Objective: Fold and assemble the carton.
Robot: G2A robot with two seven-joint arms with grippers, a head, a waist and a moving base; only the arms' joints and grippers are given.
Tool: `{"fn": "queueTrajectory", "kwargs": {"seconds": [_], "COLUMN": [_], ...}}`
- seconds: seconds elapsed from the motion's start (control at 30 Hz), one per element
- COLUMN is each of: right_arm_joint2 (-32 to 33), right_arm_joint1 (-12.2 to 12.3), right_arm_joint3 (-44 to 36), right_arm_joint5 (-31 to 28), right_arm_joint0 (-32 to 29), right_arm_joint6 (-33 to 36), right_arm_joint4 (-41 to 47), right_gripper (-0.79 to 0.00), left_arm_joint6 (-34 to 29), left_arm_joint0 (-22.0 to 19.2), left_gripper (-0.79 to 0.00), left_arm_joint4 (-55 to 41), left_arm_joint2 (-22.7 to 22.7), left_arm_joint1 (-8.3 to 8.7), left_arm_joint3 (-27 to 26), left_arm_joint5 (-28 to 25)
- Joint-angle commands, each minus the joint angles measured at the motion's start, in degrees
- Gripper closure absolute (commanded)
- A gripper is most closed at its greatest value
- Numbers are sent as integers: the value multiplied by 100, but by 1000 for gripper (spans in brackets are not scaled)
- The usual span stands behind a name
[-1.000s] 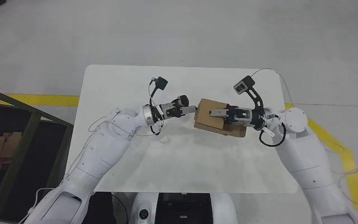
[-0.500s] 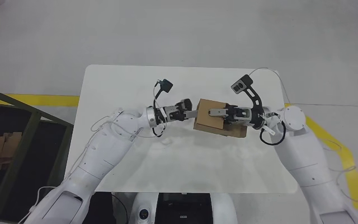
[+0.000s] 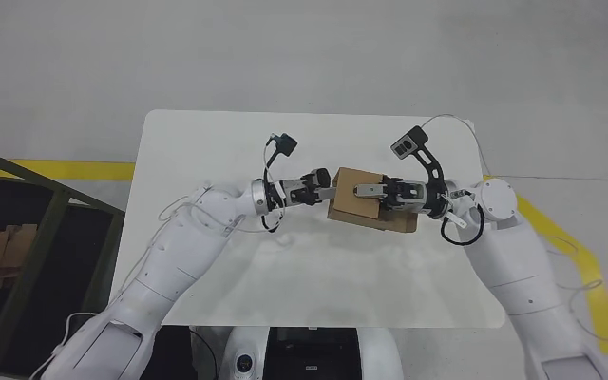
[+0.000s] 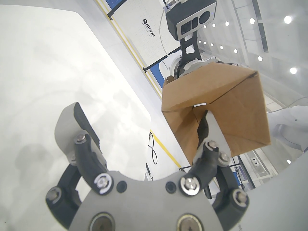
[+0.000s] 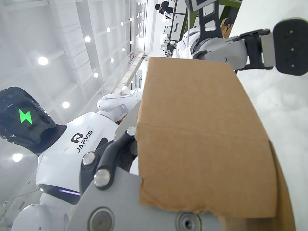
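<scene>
A brown carton (image 3: 359, 201) sits half folded near the table's middle, tilted up off the surface. My right gripper (image 3: 369, 190) comes from the right and is shut on the carton's top panel. One of its fingers (image 5: 126, 121) shows beside the panel (image 5: 199, 131); the other is hidden behind it. My left gripper (image 3: 323, 180) is at the carton's left end and stands open. In the left wrist view, one fingertip (image 4: 211, 126) touches the open end flaps of the carton (image 4: 231, 102), while the other pad (image 4: 83, 121) hangs free over the table.
The white table (image 3: 237, 152) has free room to the left, front and back of the carton. A dark green rack (image 3: 38, 237) with cardboard pieces stands off the table's left side. Yellow floor tape (image 3: 85, 169) runs behind it.
My left gripper has moved slightly to the right, up against the carton's left end. The right gripper and the carton have barely moved.
</scene>
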Motion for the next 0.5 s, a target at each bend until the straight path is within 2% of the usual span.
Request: {"fn": "queueTrajectory", "kwargs": {"seconds": [0.0,0.47], "right_arm_joint2": [-4,69], "right_arm_joint1": [-4,-6], "right_arm_joint3": [12,30], "right_arm_joint5": [0,-20], "right_arm_joint0": [4,-45], "right_arm_joint6": [10,27], "right_arm_joint4": [9,7], "right_gripper": [0,0], "left_arm_joint6": [-11,-24], "left_arm_joint0": [-24,-118], "left_gripper": [-785,-785], "left_arm_joint4": [-5,-9], "left_arm_joint2": [22,114], "left_arm_joint1": [-8,-51], "left_arm_joint3": [11,159], "left_arm_joint5": [-10,-44]}}
